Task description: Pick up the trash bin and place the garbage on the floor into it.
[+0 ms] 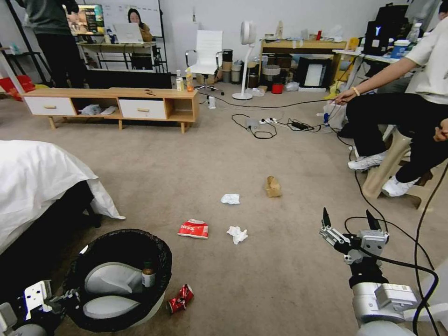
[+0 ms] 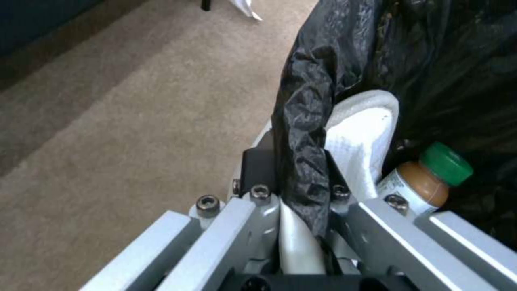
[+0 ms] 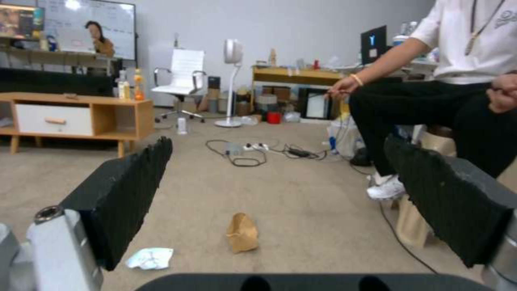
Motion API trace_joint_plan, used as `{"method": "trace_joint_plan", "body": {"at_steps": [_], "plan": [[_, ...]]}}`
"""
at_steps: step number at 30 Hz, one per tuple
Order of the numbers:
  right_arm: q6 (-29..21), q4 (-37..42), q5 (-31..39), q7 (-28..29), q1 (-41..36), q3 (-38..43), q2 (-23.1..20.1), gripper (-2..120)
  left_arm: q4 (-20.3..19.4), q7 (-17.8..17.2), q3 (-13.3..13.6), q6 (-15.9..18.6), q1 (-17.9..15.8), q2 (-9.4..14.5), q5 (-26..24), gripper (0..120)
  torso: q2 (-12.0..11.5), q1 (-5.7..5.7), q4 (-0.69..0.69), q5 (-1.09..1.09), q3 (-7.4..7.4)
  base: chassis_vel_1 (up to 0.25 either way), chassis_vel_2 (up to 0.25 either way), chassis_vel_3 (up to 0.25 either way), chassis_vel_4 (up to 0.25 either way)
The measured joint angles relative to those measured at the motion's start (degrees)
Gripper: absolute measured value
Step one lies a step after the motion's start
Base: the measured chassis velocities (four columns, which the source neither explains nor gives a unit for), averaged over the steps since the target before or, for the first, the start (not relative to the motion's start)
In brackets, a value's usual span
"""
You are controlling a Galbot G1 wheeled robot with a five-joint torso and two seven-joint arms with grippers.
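Five pieces lie loose on the floor (image 1: 280, 261): two tissues (image 1: 230, 199) (image 1: 237, 234), one carton (image 1: 193, 228), one brown box (image 1: 273, 186), one crushed can (image 1: 180, 298) just beside the trash bin (image 1: 119, 280). One bottle (image 1: 148, 274) stands inside it. The left pincer (image 2: 293, 190) is clenched on its rim; the right pincer (image 1: 347, 221) hangs released over open carpet. The bed (image 1: 32, 182) and a cable (image 1: 368, 200) flank the carpet.

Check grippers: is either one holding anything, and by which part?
Left gripper pinches the trash bin by its bag-covered rim. Right gripper is open, holding nothing.
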Motion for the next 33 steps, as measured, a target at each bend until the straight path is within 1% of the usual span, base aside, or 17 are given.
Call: {"method": "trace_joint_plan", "body": {"at_steps": [10, 15, 17, 33], "plan": [[0.41, -0.52, 0.00, -0.16, 0.13, -0.04, -0.45, 100, -0.16, 0.12, -0.01, 0.00, 0.34, -0.33, 0.40, 3, 0.00, 0.00, 0.01, 0.00, 0.00, 0.040, 0.055, 0.049, 0.046], [0.73, -0.95, -0.02, -0.24, 0.39, -0.05, -0.84, 100, -0.15, 0.32, 0.20, 0.00, 0.46, -0.64, 0.96, 3, 0.00, 0.00, 0.01, 0.01, 0.00, 0.000, 0.000, 0.000, 0.000], [0.80, -1.02, -0.02, -0.27, 0.42, -0.11, -1.06, 100, -0.15, 0.43, 0.23, 0.00, 0.60, -0.74, 1.04, 3, 0.00, 0.00, -0.01, 0.00, 0.00, 0.000, 0.000, 0.000, 0.000], [1.04, -1.52, -0.01, -0.39, 0.97, -0.63, -1.63, 100, -0.37, 0.69, -0.08, 0.00, 1.10, -1.10, 1.39, 3, 0.00, 0.00, -0.01, 0.00, 0.00, 0.000, 0.000, 0.000, 0.000]]}}
